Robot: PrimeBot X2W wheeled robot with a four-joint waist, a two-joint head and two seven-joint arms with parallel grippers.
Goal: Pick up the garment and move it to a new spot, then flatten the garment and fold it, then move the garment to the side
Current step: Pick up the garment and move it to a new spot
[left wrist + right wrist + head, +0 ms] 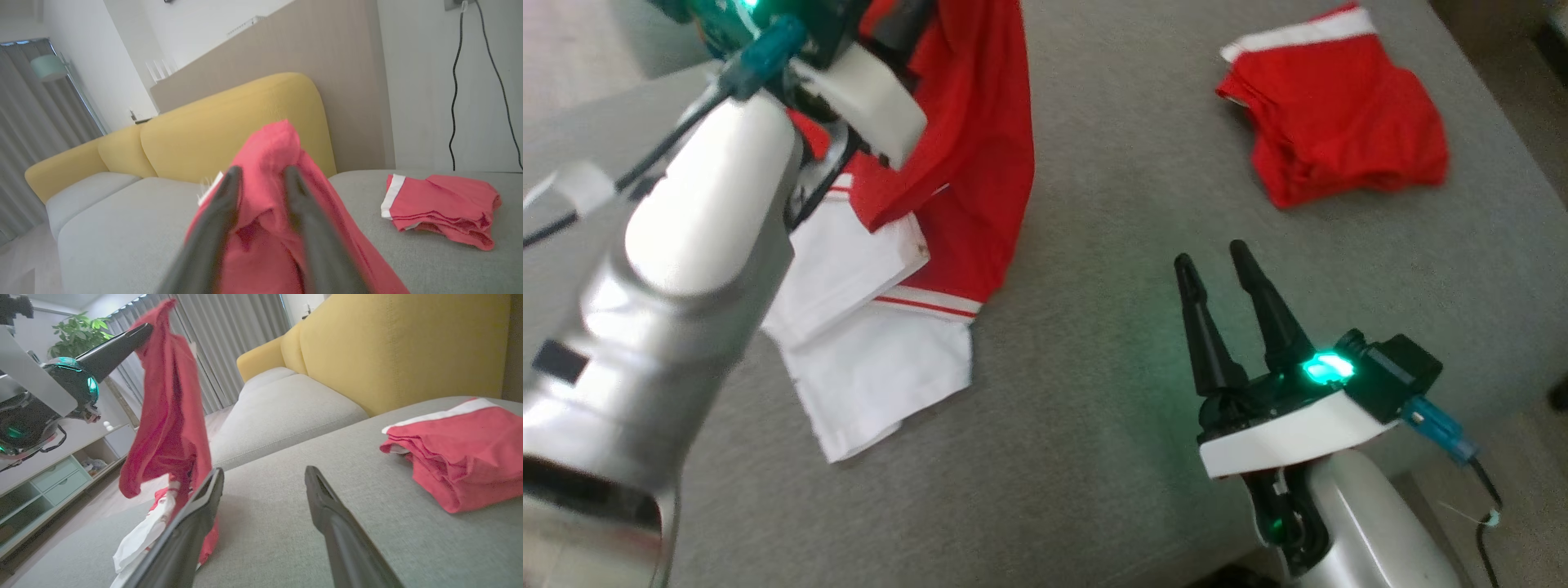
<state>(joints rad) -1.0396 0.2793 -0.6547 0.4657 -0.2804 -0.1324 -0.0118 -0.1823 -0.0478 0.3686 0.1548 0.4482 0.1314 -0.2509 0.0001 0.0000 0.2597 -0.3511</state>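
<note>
1 garment (980,122) hangs from left gripper (261,173); right gripper (1211,255) wide open.

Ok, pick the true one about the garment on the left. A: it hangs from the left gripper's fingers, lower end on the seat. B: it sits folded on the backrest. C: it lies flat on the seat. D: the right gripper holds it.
A: the garment drapes down from the left gripper to the grey seat; the right gripper is empty.

Both forearms (686,245) are glossy silver shells. Each wrist carries a white collar (1282,441), a black housing (1401,367) with a green light (1327,367), and a teal plug (1437,426) trailing a dark cable (1486,486). The fingers (1209,327) are long, black and tapered.
</note>
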